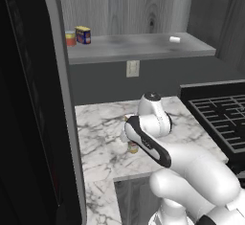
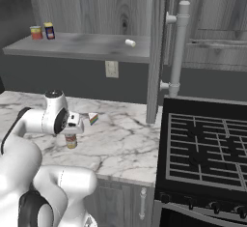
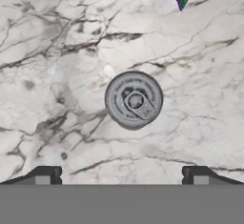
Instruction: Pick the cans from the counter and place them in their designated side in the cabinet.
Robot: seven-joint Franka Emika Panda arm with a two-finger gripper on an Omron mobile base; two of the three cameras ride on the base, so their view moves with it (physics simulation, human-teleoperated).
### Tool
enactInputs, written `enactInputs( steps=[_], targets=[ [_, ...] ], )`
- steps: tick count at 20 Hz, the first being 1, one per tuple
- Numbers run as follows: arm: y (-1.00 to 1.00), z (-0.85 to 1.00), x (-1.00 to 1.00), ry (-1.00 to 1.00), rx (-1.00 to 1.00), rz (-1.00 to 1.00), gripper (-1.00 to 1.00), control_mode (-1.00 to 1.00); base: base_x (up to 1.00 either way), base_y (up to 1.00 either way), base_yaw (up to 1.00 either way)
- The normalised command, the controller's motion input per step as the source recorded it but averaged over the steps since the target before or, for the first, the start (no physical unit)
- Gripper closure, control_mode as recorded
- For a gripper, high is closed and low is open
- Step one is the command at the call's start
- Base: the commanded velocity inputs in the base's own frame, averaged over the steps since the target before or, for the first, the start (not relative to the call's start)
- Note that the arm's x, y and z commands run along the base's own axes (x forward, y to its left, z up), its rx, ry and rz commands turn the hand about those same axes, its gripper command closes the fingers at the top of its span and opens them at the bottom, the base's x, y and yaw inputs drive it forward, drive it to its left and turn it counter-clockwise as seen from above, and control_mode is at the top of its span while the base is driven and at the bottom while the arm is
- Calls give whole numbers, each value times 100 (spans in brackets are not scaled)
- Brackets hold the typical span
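The round silvery-topped can (image 3: 133, 99) stands upright on the white marble counter (image 1: 100, 138); its yellow-green-red label shows in the right base view (image 2: 71, 141). My gripper (image 3: 121, 176) hangs straight above it, pointing down, open, with nothing between its fingertips (image 3: 45, 175), which stand wide on either side of the can. The boxy dark blue can with a yellow top (image 1: 83, 35) stands at the left end of the cabinet's grey shelf board (image 1: 143, 47), far above and behind the hand.
A short red-and-yellow can (image 1: 70, 38) stands beside the blue one. A small white object (image 1: 174, 39) lies at the shelf's right. A rainbow-striped wedge (image 2: 93, 119) lies on the counter near the hand. A black stove grate (image 2: 207, 146) is at the right, a tall black panel (image 1: 28, 123) at the left.
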Motion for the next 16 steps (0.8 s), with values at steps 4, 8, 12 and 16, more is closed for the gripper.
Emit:
enactInputs(
  steps=[4,8,12,16],
  targets=[
    [0,-12,13,0,0,0,-100,-100,0,0,0],
    [0,-11,12,0,0,0,-100,-100,0,0,0],
    [2,-12,15,0,0,0,-100,-100,0,0,0],
    [6,-11,17,0,0,0,-100,-100,0,0,0]
  ],
)
